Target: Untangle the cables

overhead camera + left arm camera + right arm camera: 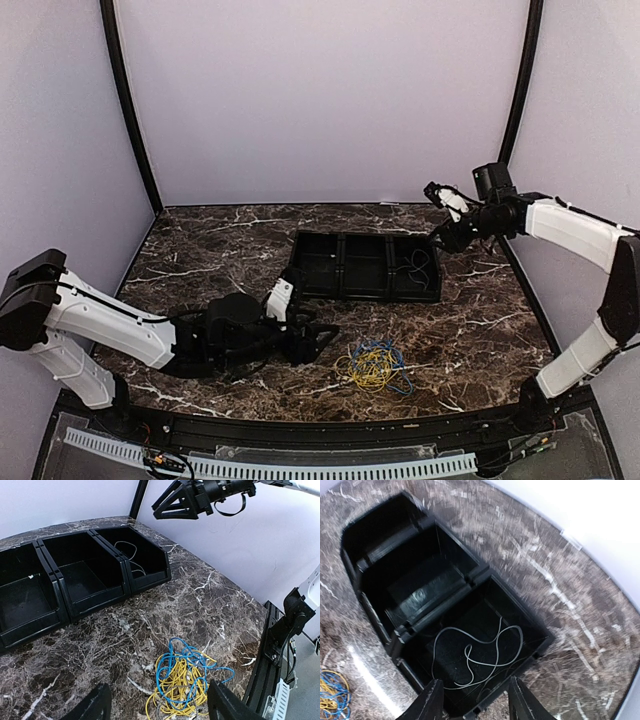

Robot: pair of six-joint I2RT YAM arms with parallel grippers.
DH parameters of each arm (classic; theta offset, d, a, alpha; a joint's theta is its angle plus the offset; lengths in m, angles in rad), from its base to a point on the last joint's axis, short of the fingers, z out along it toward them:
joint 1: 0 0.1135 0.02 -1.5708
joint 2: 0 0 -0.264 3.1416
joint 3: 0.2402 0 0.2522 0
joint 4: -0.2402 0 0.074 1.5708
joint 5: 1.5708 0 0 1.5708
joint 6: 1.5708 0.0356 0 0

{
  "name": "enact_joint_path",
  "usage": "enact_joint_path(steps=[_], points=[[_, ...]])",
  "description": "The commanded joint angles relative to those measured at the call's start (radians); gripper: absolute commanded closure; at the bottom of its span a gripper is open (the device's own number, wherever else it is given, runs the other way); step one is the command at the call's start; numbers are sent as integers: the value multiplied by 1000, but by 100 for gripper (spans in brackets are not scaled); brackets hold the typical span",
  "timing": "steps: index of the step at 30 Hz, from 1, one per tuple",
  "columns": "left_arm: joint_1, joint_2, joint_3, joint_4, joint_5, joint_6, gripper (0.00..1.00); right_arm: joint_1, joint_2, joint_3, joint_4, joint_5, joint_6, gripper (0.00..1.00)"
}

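Right gripper [475,681] hangs empty, jaws apart, over the rightmost bin [542,639] holding one pale cable [470,656], sorted I judge; left gripper [159,685], wide open, frames the yellow-and-blue tangle [180,680] at lower centre, ready to pick.

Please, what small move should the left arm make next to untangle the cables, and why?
Probably ease the open left gripper forward and down onto an outer blue loop of the yellow-and-blue tangle. It lies knotted on the table just ahead of that gripper, untouched, while the open right gripper hangs empty over the bin, where one cable already lies.
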Motion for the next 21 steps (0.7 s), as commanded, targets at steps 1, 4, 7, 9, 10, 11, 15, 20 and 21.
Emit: enact_joint_path(steps=[1,4,7,9,10,11,15,20,21], points=[[-6,-52,0,-84,-30,12,32,10,-139,-27,-59,-63,-18,53],[-7,-30,13,-112,-15,38,32,31,-226,-99,-90,-170,-74,54],[-9,-2,48,-147,43,82,34,72,-291,-165,-133,-255,-151,55],[-10,15,80,-185,86,113,34,106,-307,-187,-185,-287,-204,56],[-11,20,90,-207,107,127,34,128,-311,-196,-206,-286,-215,57],[-12,29,103,-213,114,132,34,147,-312,-210,-220,-286,-219,57],[-12,67,107,-176,155,154,42,217,-330,-264,-247,-283,-245,59],[-12,129,123,-175,244,137,51,297,-319,-284,-255,-300,-278,61],[-12,135,118,-154,286,132,52,317,-308,-280,-259,-303,-279,62]])
